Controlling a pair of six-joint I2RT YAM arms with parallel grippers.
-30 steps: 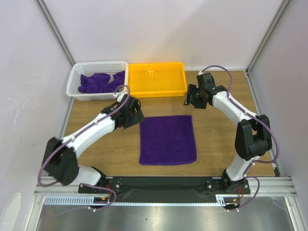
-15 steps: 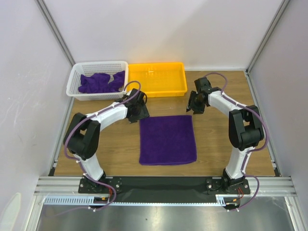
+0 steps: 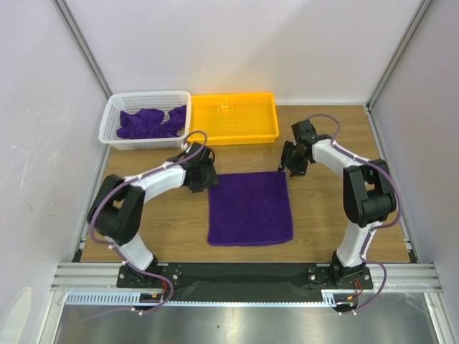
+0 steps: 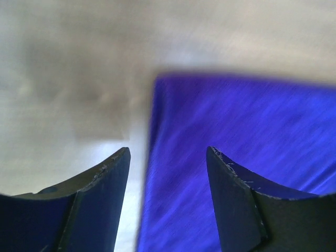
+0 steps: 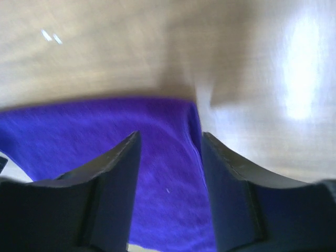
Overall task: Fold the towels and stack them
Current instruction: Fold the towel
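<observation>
One purple towel (image 3: 250,208) lies flat and spread out on the wooden table, between the two arms. More towels (image 3: 149,122) sit crumpled in the white basket at the back left. My left gripper (image 3: 207,178) hovers open at the flat towel's far left corner; its view shows the towel's edge (image 4: 157,157) running between the two fingers. My right gripper (image 3: 287,166) is open at the far right corner, and in its view the towel's corner (image 5: 178,136) lies between the fingers, nothing pinched.
A white basket (image 3: 115,118) stands at the back left, an empty yellow tray (image 3: 233,118) beside it at the back centre. Grey walls close in the table on three sides. Bare wood lies right of the flat towel.
Both grippers have come down and inward to the flat towel's far corners. The left arm moved mostly downward. Both jaws have narrowed a little. The towel has not moved.
</observation>
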